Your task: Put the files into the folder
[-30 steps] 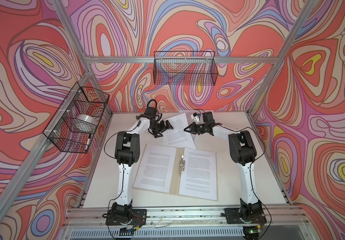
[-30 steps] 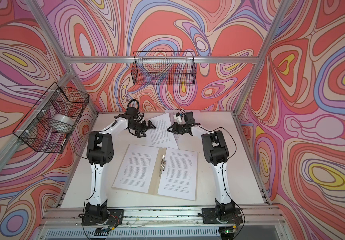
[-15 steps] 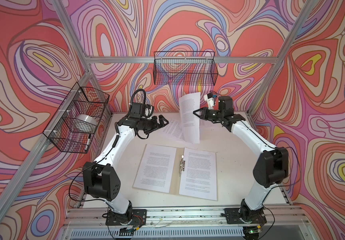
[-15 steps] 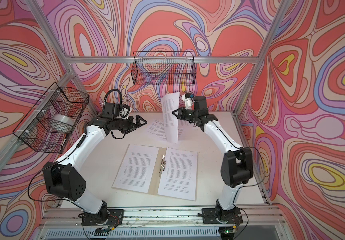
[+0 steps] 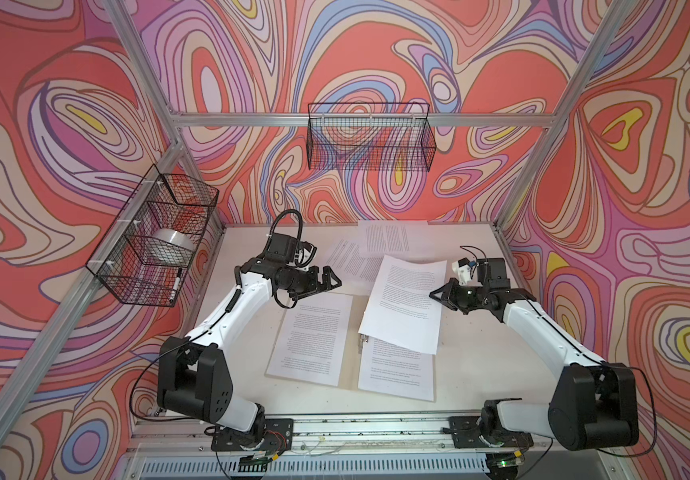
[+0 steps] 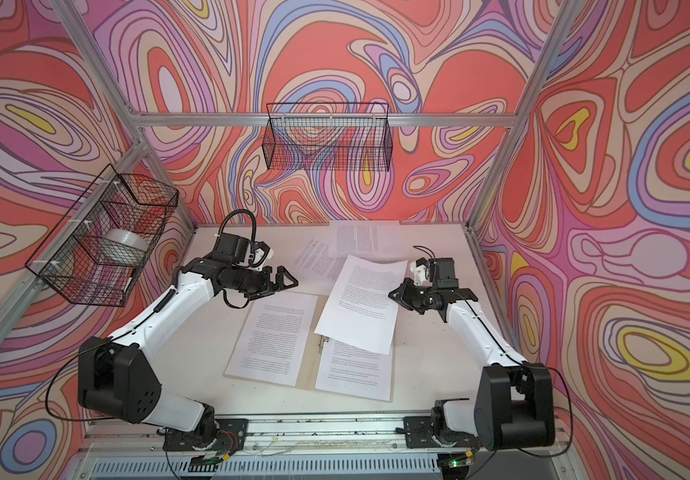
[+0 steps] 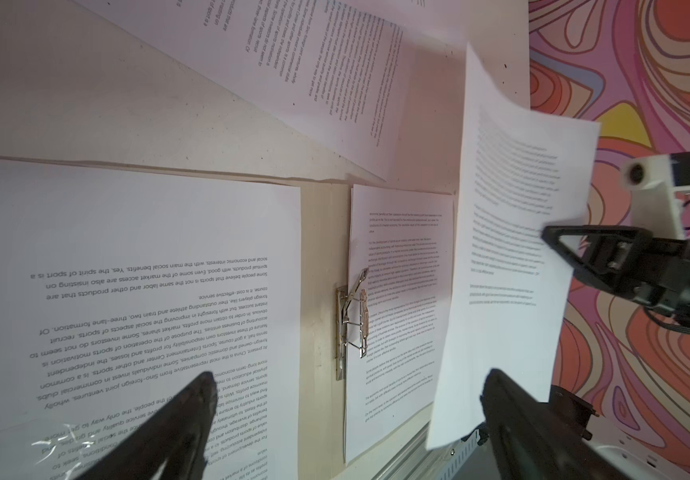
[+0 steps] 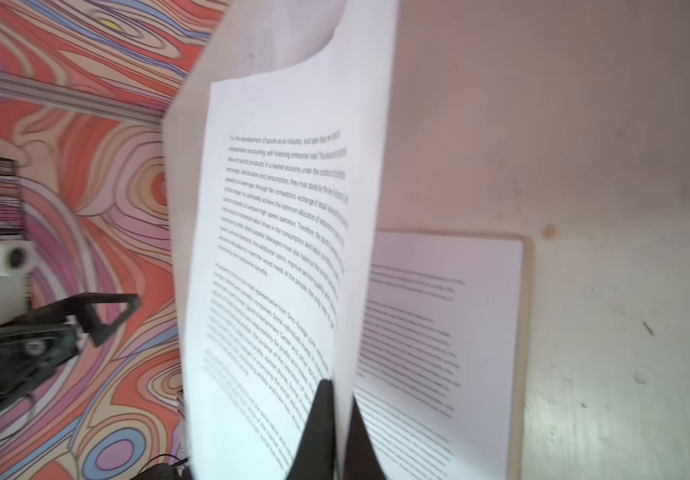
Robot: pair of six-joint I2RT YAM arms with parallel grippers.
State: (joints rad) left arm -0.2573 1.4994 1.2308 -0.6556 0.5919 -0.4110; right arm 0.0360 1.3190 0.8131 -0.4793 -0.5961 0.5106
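Swirl-patterned walls (image 5: 355, 54) enclose a pale counter (image 5: 465, 353). The folder (image 5: 350, 365) lies open mid-counter. Right tool (image 5: 433, 294) pinches a raised sheet (image 5: 405, 303); left tool (image 5: 335, 279) is spread wide.

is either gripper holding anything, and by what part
The right gripper pinches a printed sheet at one long edge; the left gripper is open and empty.

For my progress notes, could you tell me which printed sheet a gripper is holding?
The sheet pinched in the right gripper, hanging tilted over the folder. The other sheets lie flat: two in the folder, two behind it.
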